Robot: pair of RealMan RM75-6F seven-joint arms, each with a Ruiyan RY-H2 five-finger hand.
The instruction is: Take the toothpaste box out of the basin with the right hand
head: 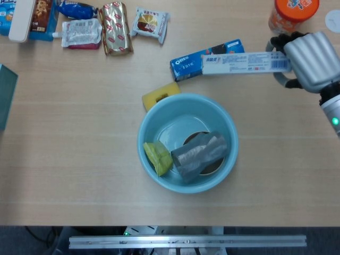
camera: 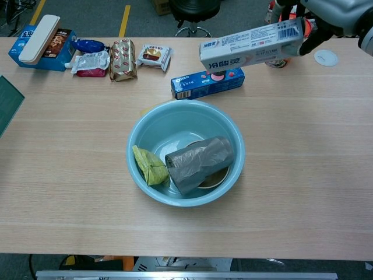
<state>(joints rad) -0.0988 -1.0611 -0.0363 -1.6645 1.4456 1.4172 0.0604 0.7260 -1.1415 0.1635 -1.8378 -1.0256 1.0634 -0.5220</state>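
My right hand (head: 311, 59) grips one end of the white toothpaste box (head: 245, 62), which hangs level in the air, up and to the right of the light blue basin (head: 151, 118). In the chest view the toothpaste box (camera: 252, 45) is lifted high over the table's far side, with only part of the right hand (camera: 332, 14) showing at the top right corner. The basin (camera: 143, 125) sits mid-table. My left hand shows in neither view.
Inside the basin lie a grey roll of bags (head: 201, 157) and a yellow-green packet (head: 159, 158). A blue Oreo box (head: 187, 61) and a yellow sponge (head: 161, 94) lie just behind it. An orange cup (head: 291, 15) stands far right; snack packs (head: 116, 26) line the far left.
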